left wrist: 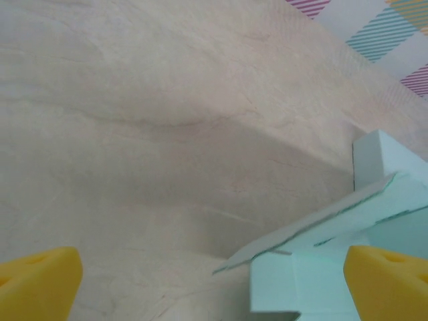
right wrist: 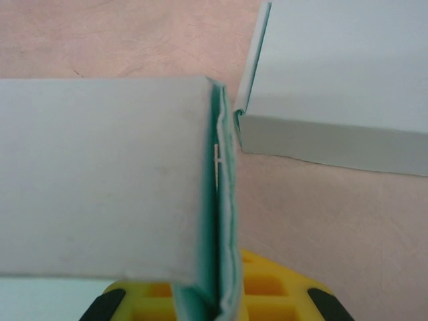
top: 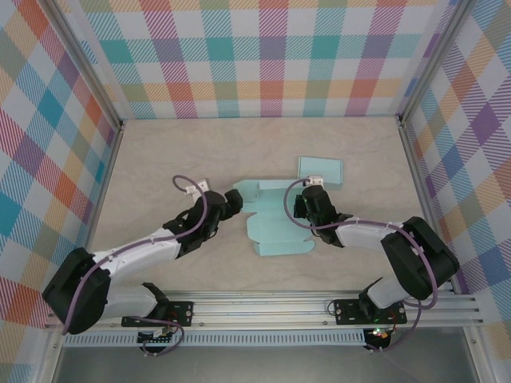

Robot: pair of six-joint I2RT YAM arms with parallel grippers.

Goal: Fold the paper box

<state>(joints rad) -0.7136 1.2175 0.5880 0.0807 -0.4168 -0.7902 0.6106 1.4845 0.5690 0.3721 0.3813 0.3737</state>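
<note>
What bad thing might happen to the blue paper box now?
The right gripper pinches one folded flap of the paper box; a hard pull might tear it. The left gripper is open, holding nothing, so the box might slide. The other box lies close by and might get bumped.

Beige marble-patterned tabletop [top: 160,159], matte, evenly lit with soft shadows. Pastel plaid walls [top: 263,56] on the back, left and right. Bare metal posts [top: 83,64] at the corners. Slotted aluminium rail [top: 271,307] along the near edge.
</note>
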